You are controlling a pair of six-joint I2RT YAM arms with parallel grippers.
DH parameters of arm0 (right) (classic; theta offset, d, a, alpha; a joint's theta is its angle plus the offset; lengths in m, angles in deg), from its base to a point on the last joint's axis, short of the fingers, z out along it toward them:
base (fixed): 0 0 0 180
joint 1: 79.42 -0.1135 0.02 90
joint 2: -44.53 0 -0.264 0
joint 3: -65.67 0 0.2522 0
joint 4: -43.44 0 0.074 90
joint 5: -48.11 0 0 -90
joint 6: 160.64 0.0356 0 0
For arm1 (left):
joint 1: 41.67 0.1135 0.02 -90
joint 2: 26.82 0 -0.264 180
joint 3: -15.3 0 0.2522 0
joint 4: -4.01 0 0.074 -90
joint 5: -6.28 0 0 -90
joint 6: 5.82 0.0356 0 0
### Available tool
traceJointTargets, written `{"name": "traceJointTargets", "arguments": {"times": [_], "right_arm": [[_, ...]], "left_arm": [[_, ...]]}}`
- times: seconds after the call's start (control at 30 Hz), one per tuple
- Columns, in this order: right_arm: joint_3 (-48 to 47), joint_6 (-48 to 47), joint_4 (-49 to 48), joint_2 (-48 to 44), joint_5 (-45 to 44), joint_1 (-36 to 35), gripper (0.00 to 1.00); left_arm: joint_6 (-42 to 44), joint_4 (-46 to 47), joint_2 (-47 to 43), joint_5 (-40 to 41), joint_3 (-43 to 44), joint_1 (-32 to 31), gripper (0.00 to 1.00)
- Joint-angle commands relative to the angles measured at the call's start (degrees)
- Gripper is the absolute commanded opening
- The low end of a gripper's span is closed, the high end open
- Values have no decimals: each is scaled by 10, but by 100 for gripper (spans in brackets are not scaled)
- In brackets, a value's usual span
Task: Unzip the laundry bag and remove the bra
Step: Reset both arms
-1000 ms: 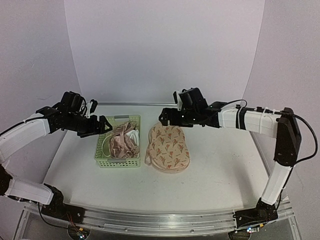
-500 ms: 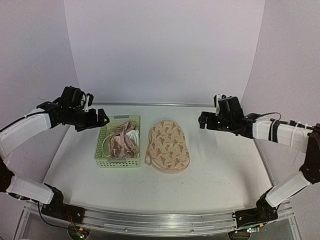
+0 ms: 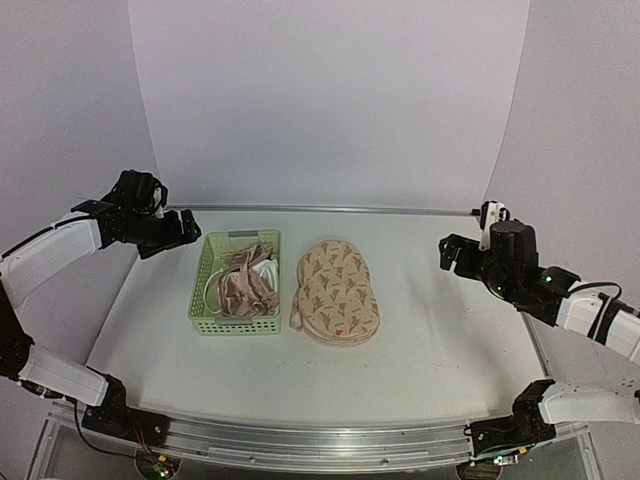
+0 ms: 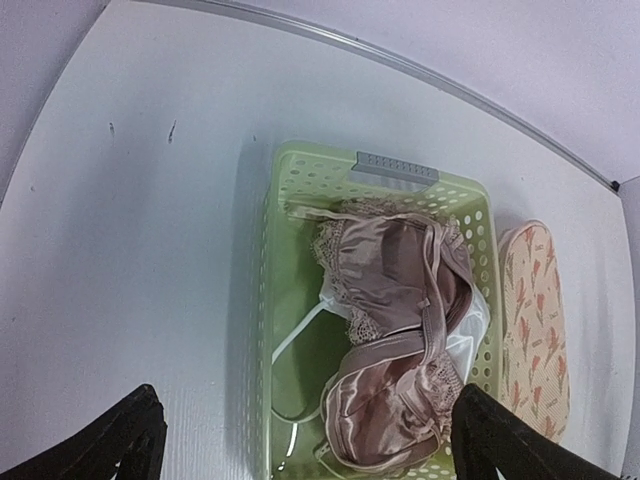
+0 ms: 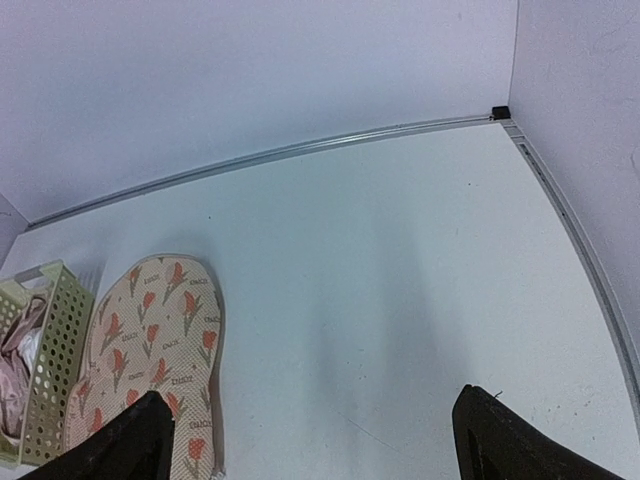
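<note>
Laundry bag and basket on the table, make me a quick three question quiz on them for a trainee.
1. True or false: the laundry bag lies inside the green basket.
2. What lies in the basket? A) a pink satin bra B) socks C) a towel
3. Is the left end effector or the right end effector touching the bag?
Key: 1 false, it lies beside the basket. 2 A. 3 No, both are open and clear of it.
</note>
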State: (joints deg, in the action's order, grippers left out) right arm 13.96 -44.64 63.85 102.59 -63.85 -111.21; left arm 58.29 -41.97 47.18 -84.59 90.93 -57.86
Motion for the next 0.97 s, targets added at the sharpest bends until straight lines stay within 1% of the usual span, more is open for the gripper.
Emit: {"name": "traceJointTargets", "arguments": {"times": [0.0, 0.27, 0.73, 0.83, 0.93], "right_arm": [[22, 27, -15, -58, -29, 1, 98], [52, 17, -1, -123, -49, 0, 98], [49, -32, 21, -174, -69, 1, 98], [51, -38, 22, -185, -51, 1, 98], [53, -30, 22, -190, -59, 1, 98]], "left_arm": [[-14, 48, -22, 28, 1, 0, 100], [-19, 75, -67, 35, -49, 0, 100], [-59, 162, -218, 29, -213, 0, 100], [-59, 167, -232, 29, -220, -1, 100], [-59, 169, -232, 28, -219, 0, 100]]}}
